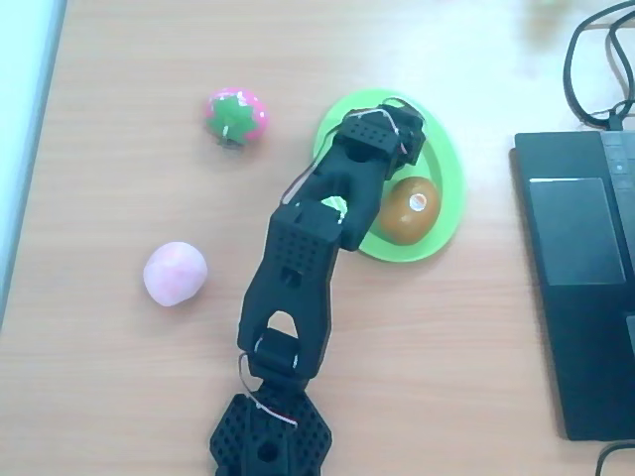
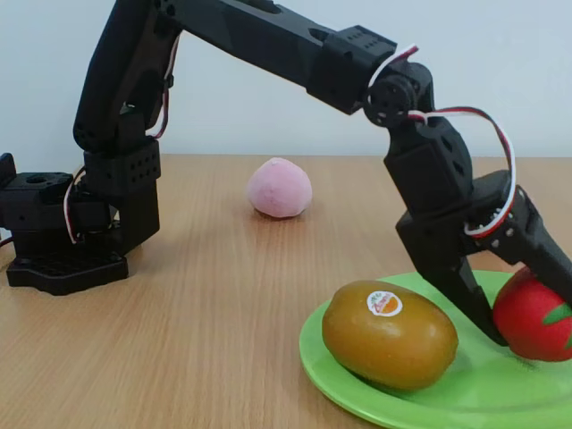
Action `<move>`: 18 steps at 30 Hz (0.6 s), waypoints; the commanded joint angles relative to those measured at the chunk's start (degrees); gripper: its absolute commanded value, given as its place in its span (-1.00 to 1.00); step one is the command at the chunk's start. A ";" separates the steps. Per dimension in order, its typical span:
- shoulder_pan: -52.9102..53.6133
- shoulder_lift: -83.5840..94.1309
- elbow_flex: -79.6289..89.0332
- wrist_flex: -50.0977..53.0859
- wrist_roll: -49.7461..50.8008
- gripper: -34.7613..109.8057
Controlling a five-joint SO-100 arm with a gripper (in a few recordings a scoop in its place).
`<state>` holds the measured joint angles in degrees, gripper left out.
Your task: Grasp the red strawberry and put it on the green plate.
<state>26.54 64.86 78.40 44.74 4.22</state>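
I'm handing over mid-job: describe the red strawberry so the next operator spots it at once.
Find the bright lime-green glossy oval plate on the wooden table. At its upper end in the overhead view, the black two-finger gripper rests around the small bright-red toy strawberry. Its plate neighbour, the brown egg-shaped fruit, wears a sticker.

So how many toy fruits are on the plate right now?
2: the brown fruit near the plate's front, and the red strawberry between the fingers. The arm may hide others.

The table (image 2: 197, 295) is pale wood grain with a smooth, matt face. The green plate (image 2: 420, 407) looks like glossy plastic. The brown kiwi (image 2: 389, 335) has a dull sheen and a paper-like sticker; the arm (image 2: 268, 36) is matt black plastic.
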 commanded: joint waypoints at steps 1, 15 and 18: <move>1.49 0.79 -1.85 -0.09 0.53 -0.09; 0.18 3.16 0.00 0.97 2.64 0.12; -0.35 4.57 1.58 1.14 2.72 0.13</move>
<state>25.93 64.78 78.84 44.91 5.80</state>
